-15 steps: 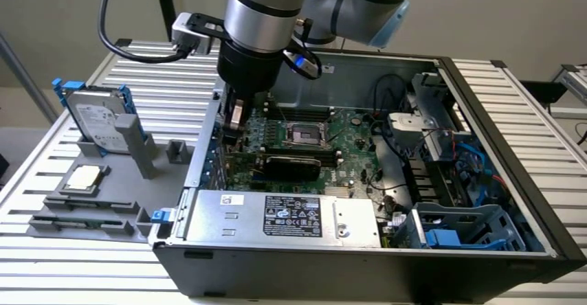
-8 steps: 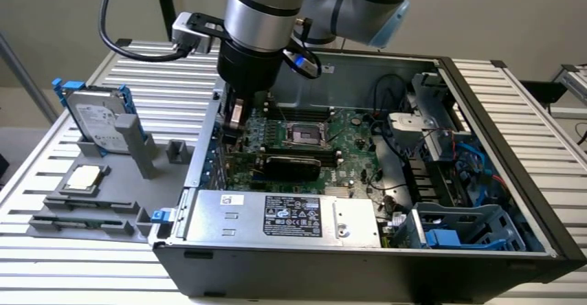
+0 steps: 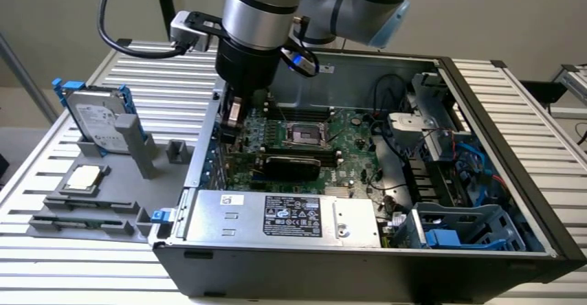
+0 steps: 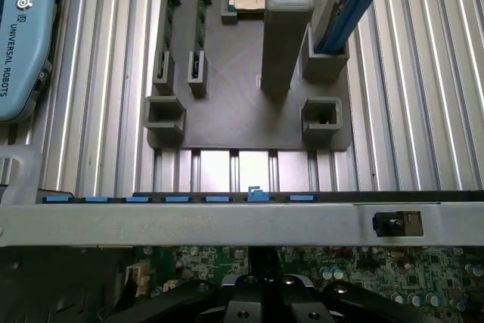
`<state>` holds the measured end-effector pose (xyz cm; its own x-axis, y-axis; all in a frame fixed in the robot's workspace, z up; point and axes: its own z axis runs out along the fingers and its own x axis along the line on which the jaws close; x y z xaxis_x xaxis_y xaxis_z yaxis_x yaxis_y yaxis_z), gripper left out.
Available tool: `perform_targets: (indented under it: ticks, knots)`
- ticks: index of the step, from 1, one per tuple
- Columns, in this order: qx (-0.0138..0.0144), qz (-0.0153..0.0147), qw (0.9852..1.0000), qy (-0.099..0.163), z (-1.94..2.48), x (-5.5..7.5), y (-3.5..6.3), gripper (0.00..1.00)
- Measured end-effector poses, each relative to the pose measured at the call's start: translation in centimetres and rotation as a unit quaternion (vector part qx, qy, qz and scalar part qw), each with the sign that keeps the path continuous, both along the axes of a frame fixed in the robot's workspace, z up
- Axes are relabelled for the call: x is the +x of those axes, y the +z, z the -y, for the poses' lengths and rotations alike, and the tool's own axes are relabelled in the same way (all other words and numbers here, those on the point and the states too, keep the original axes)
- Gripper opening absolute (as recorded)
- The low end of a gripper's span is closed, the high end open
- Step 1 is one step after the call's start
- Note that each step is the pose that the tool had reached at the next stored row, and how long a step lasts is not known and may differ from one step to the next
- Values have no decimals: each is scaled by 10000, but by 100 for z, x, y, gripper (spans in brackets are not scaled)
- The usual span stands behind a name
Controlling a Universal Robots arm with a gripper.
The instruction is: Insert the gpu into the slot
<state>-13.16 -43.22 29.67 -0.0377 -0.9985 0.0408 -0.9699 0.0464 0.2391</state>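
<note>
Hanging over the open case (image 3: 513, 202), the tool (image 3: 240, 109) sits low above the motherboard's (image 3: 358, 143) far edge; whether it is clenched cannot be told. The gpu (image 3: 286, 165) lies on the motherboard, beside the processor socket (image 3: 306, 134). A drive (image 3: 96, 123) stands on the surface (image 3: 92, 264).

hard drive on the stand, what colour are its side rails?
Blue rails on the grey hard drive; clearest in the exterior view.
</note>
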Motion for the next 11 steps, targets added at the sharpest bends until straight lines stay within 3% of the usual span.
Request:
perform_targets:
  ticks: [11]
  knots:
    - [-65, -10, 10000, -9, 0, -20, -3, 11]
